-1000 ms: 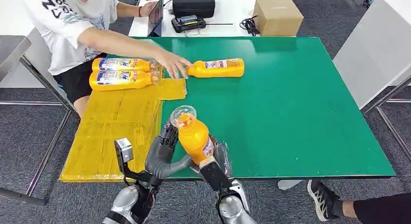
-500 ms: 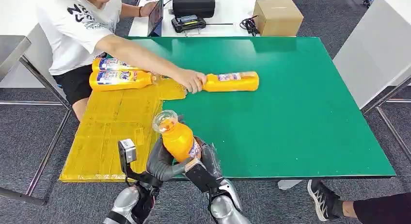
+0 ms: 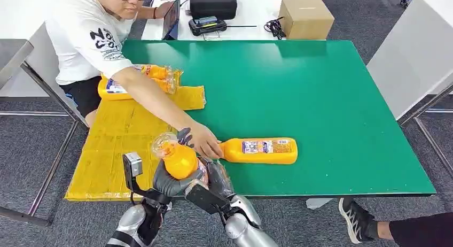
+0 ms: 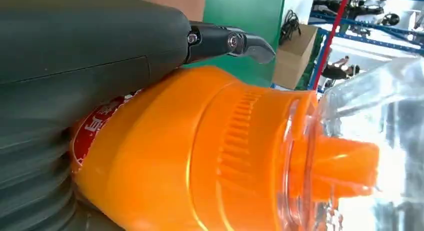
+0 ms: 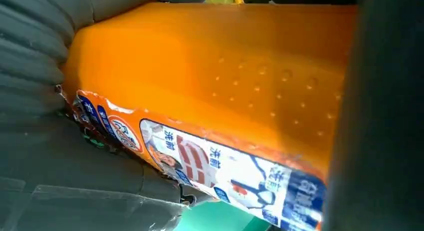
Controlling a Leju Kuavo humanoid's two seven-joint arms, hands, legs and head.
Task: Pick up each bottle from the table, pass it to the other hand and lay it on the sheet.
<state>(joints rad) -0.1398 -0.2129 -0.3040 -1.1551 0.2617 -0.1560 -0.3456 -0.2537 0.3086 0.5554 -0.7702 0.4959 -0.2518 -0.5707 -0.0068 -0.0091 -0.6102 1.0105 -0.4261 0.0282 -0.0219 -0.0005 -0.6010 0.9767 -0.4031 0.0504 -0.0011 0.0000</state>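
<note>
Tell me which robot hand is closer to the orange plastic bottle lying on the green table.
Right. The right robot hand sits just beside the lying orange plastic bottle on the green table; the left robot hand is farther off, past the upright orange bottle both hold.

A bottle [image 3: 179, 160] stands between the left hand [image 3: 170, 182] and right hand [image 3: 216, 178]. Just right of them a second bottle [image 3: 260, 151] lies on the desk [image 3: 331, 97]; the sheet [image 3: 125, 134] spreads left, two bottles [image 3: 155, 73] at its far end.

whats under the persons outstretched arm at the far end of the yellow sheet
Orange labelled bottles lie there on the yellow sheet. The person's arm covers their middles, so their count is unclear.
</note>
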